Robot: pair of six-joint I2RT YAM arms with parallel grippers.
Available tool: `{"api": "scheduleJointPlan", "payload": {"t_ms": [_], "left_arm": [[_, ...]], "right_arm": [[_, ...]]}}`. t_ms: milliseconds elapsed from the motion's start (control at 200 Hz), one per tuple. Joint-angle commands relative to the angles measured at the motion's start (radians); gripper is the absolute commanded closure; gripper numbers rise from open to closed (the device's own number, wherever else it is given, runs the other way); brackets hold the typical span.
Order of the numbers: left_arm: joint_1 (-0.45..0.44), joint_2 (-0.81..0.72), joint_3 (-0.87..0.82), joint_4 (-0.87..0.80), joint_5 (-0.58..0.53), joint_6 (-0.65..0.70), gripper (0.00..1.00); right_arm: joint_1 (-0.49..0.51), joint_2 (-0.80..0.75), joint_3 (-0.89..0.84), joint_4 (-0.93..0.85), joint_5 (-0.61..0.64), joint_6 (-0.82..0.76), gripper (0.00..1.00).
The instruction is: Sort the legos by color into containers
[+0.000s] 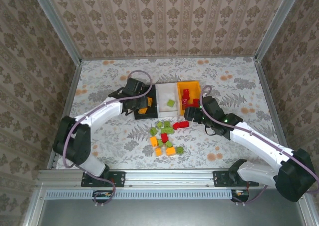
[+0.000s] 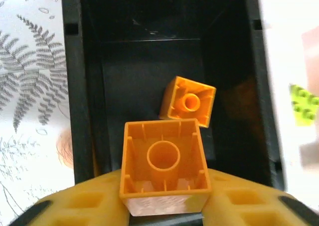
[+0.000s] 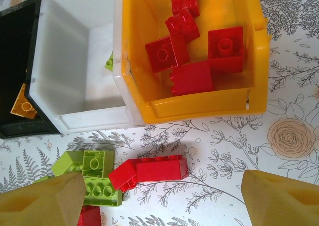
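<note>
Over the black bin point(image 2: 82, 86), the left claw point(image 2: 163, 208) is clamped on an orange brick point(image 2: 163, 161), with another orange brick point(image 2: 188, 101) lying inside. Near the orange bin point(image 3: 199, 109), the right claw point(image 3: 162, 198) hangs wide apart above a long red brick point(image 3: 162, 167) on the worktop point(image 3: 299, 86). It looks like light, rigid, slick plastic, so I'd pinch its flat long sides squarely, or it'll squirt out.

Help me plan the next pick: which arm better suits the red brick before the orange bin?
Right. The right tool hovers open over that red brick, orange bin just beyond; the left tool holds an orange brick over the black bin.
</note>
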Motion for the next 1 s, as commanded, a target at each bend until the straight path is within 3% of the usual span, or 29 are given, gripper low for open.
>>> {"api": "scheduleJointPlan", "payload": {"t_ms": [0, 150, 300, 690, 995], "left_arm": [[0.008, 0.037, 0.077, -0.008, 0.015, 0.037, 0.41], [-0.013, -0.031, 0.064, -0.007, 0.042, 0.023, 0.22], [-0.107, -0.199, -0.049, -0.009, 0.049, 0.004, 0.15], [-0.472, -0.453, -0.467, -0.004, 0.018, -0.203, 0.15], [-0.668, -0.386, -0.478, 0.019, -0.024, -0.229, 0.14]], "right_arm": [[0.002, -0.032, -0.012, -0.035, 0.022, 0.015, 0.17], [0.001, -0.039, -0.012, -0.045, 0.022, 0.013, 0.16], [-0.001, -0.039, -0.012, -0.044, 0.014, 0.008, 0.16], [-0.004, -0.012, -0.044, -0.021, 0.005, 0.008, 0.16], [-0.005, -0.006, -0.043, -0.023, 0.008, 0.005, 0.15]]}}
